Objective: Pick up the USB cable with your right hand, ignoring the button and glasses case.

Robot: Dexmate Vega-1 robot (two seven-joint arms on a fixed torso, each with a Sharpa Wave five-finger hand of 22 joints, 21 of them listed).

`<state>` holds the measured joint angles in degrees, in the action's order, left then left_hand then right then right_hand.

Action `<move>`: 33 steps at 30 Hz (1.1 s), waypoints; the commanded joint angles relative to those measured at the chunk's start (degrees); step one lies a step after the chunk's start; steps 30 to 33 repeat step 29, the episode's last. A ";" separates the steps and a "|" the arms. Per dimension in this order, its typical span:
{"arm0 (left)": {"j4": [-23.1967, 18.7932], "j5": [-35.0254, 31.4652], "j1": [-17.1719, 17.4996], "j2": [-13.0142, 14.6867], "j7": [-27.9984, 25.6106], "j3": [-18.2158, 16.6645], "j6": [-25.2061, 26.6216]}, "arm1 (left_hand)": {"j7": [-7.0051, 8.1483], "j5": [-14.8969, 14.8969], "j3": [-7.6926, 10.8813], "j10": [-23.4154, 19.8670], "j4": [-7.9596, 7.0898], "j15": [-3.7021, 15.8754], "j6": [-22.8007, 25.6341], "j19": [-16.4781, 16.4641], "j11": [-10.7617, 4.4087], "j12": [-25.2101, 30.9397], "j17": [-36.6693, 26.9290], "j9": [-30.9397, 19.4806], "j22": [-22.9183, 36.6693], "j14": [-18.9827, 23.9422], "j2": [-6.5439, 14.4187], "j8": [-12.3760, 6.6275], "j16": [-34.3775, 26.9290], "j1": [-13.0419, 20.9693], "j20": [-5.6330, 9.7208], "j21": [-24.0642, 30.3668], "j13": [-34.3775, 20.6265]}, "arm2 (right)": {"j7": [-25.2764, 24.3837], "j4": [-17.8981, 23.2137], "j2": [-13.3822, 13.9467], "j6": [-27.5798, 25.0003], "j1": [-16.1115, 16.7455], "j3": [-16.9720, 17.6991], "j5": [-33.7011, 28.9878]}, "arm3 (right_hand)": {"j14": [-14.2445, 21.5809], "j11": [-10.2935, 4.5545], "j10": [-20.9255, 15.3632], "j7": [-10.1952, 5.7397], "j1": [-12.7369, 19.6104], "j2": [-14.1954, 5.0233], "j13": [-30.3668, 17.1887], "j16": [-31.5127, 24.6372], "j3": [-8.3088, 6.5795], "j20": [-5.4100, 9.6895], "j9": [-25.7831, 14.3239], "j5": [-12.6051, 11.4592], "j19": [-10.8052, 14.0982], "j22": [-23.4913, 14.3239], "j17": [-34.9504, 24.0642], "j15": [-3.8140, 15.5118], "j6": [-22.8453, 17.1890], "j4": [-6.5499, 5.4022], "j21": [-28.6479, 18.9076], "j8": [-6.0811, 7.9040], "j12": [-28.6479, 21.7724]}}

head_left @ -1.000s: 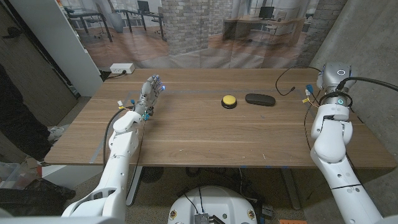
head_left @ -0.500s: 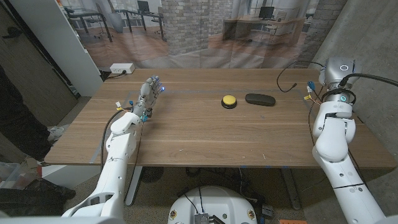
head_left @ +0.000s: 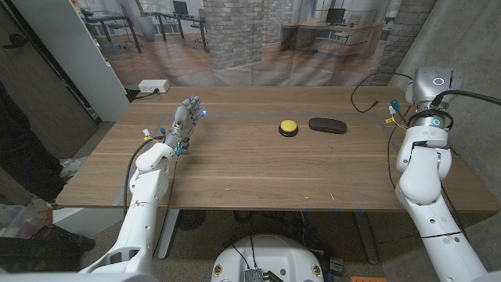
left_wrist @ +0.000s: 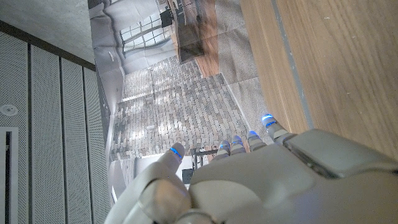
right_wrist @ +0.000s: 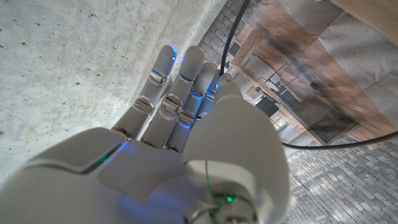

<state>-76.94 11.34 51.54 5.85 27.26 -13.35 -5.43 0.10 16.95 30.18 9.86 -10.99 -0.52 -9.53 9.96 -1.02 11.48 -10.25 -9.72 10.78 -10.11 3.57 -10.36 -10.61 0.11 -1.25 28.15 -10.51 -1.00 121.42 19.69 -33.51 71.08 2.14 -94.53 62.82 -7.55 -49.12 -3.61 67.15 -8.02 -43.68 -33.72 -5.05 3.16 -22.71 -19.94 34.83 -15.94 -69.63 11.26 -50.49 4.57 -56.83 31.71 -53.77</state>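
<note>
Right robot hand (right_wrist: pixel 186 112) is raised off the worktop (head_left: pixel 258 168) at its far right edge, next to the concrete wall (right_wrist: pixel 68 56). In the right wrist view the fingers (right_wrist: pixel 163 81) reach up nearly straight and close together, and the thumb presses the USB cable (head_left: pixel 362 88) against them, so the cable is pinched and held. In the head view the hand itself is hidden behind the right arm's wrist housing (head_left: pixel 433 82).

The black cable leaves the hand and loops in the air above the worktop's far right corner, curving left and back down toward the right arm (head_left: pixel 423 168). Whether the low part of the loop touches the wood cannot be told.

Yellow button (head_left: pixel 289 126) sits right of centre on the worktop. Black glasses case (head_left: pixel 327 124) lies just beside it on the button's right, lengthwise across the worktop, not touching it. Both are well apart from the right robot hand.

Left robot hand (head_left: pixel 186 117) is held on its edge above the far left part of the worktop, fingers pointing away from the robot, slightly spread, nothing in it. Blue lights glow at the fingertips (left_wrist: pixel 267 119) in the left wrist view.

White power strip (head_left: pixel 153 86) lies on the worktop at the far left corner.
</note>
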 commanded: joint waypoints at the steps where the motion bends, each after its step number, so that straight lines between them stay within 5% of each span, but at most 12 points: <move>1: 0.81 0.79 0.03 1.47 1.80 -0.83 -0.05 | -0.25 0.25 -0.30 4.27 -0.07 -0.21 -5.17 2.37 0.21 0.15 -0.17 -0.30 0.32 -6.84 6.93 -0.06 -0.21 0.20 0.07 -0.19 -0.13 | -1.73 -0.32 -0.64 -1.83 -0.85 -1.36 -2.51 | -0.37 -0.05 -0.28 -1.08 0.76 -0.26 -0.29 -0.43 0.45 7.33 -1.85 -0.45 -0.54 0.17 -0.17 1.51 -1.54 -0.11 -0.68 0.36 0.25; 14: 4.64 2.28 -1.63 3.87 5.99 -1.82 -1.01 | -0.23 0.25 -0.33 4.32 -0.07 -0.16 -5.16 2.36 0.20 0.13 -0.17 -0.30 0.32 -6.84 6.93 -0.07 -0.21 0.20 0.10 -0.24 -0.13 | -2.09 -1.90 -1.28 -5.27 -2.24 -4.33 -7.35 | -0.42 0.03 -0.36 -1.11 1.05 -0.29 -0.29 -0.62 0.97 7.35 -1.90 -0.76 -0.96 0.87 -0.17 1.50 -1.64 -0.25 -1.60 0.23 0.49; 28: 22.35 2.70 -10.37 7.44 13.12 -1.69 -4.89 | -0.30 0.26 -0.36 4.43 -0.08 -0.12 -5.25 2.41 0.18 0.09 -0.18 -0.30 0.32 -6.93 6.92 -0.04 -0.17 0.19 0.13 -0.30 -0.13 | 4.77 -1.71 -2.50 -8.26 -3.54 -11.81 -17.38 | -0.51 0.12 -0.32 -1.32 1.21 -0.43 -0.39 -0.75 1.43 7.42 -2.00 -0.98 -1.38 1.50 -0.17 1.51 -1.58 -0.48 -2.44 0.07 0.70; 33: 23.21 2.81 -10.78 7.50 13.36 -1.82 -5.31 | -0.29 0.26 -0.37 4.47 -0.08 -0.12 -5.25 2.47 0.16 0.08 -0.18 -0.30 0.32 -6.94 6.91 -0.04 -0.17 0.19 0.14 -0.33 -0.13 | 5.27 -1.70 -2.63 -8.29 -3.89 -12.16 -17.54 | -0.52 -0.02 -0.33 -1.25 1.23 -0.45 -0.47 -0.77 1.46 7.46 -1.99 -0.99 -1.35 1.56 -0.17 1.51 -1.56 -0.50 -2.54 0.05 0.66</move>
